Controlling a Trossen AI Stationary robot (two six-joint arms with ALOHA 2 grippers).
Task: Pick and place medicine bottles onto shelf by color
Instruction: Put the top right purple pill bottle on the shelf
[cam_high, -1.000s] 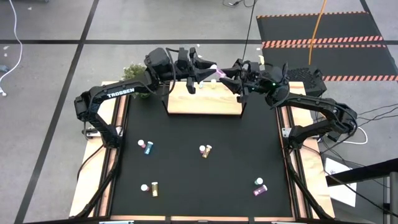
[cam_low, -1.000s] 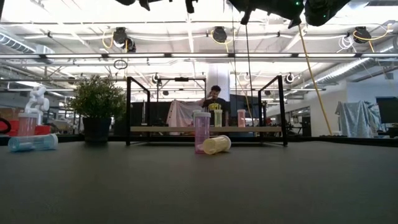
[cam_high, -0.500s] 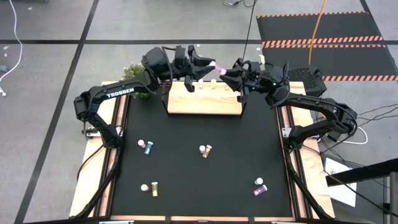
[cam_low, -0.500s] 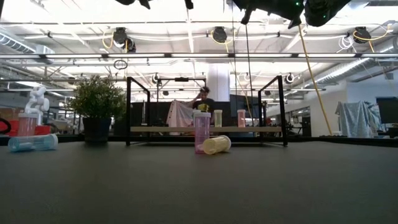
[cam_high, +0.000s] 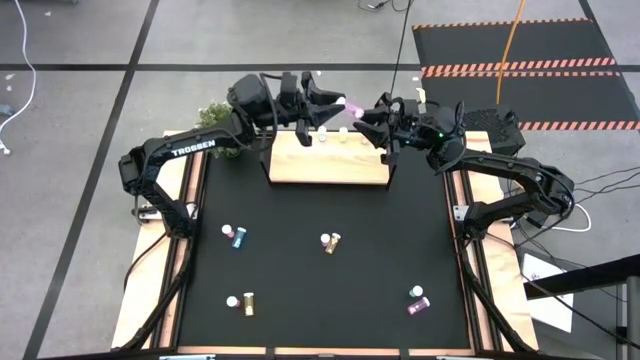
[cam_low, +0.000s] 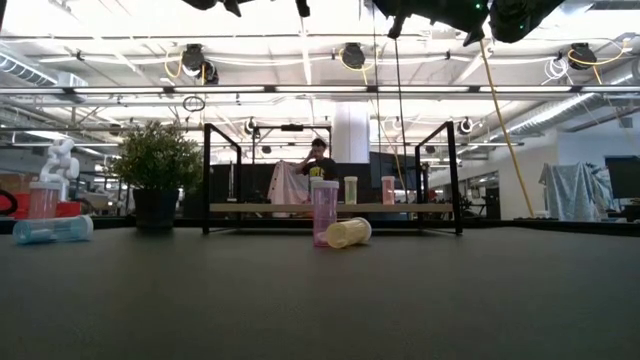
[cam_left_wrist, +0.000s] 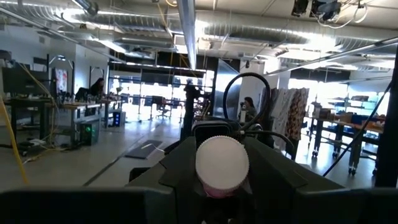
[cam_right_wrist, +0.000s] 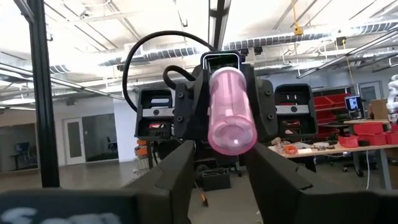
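Pink bottle (cam_high: 349, 109) at top centre, gripped by left gripper (cam_high: 338, 107); right gripper (cam_high: 362, 117), closed on the other end too, should open and back away.

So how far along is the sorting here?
Early. A few bottles stand on the shelf. In hand: the left pincer holds a pink bottle above the shelf, with the right pincer gripping it too. Left: four clusters of bottles on the black mat.

Pink bottle (cam_high: 349, 105) horiz, midair above shelf (cam_high: 327, 165) back edge; others scattered on table.
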